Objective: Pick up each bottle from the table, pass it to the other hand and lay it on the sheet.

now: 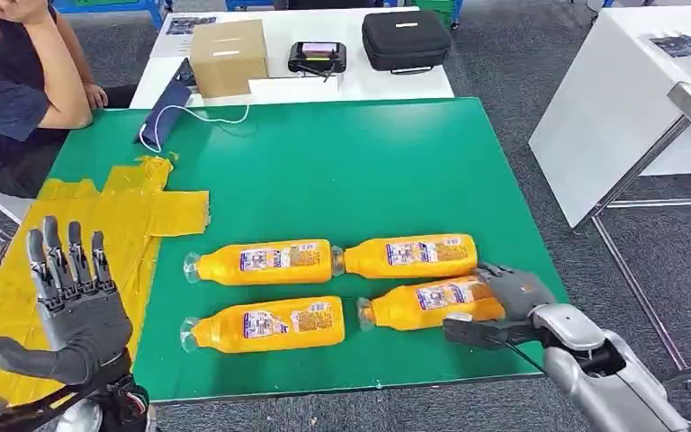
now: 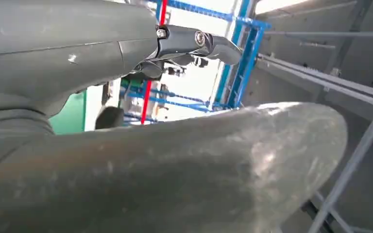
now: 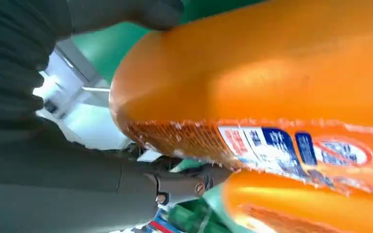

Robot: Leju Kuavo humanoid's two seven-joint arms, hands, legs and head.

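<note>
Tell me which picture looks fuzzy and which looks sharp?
Head view: sharp, with even light on the green table and readable bottle labels. Right wrist view: the orange bottle is very close and soft, its label smeared. Left wrist view: the left hand fills the foreground, blurry, with bright glare behind.

hands: dark grey, left hand (image 1: 76, 310), right hand (image 1: 504, 306)
arms: silver shells (image 1: 607, 373)
cable: thin, black
screws: at finger joints

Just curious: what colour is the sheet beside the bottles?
Yellow sheet, clearest in the head view.
</note>
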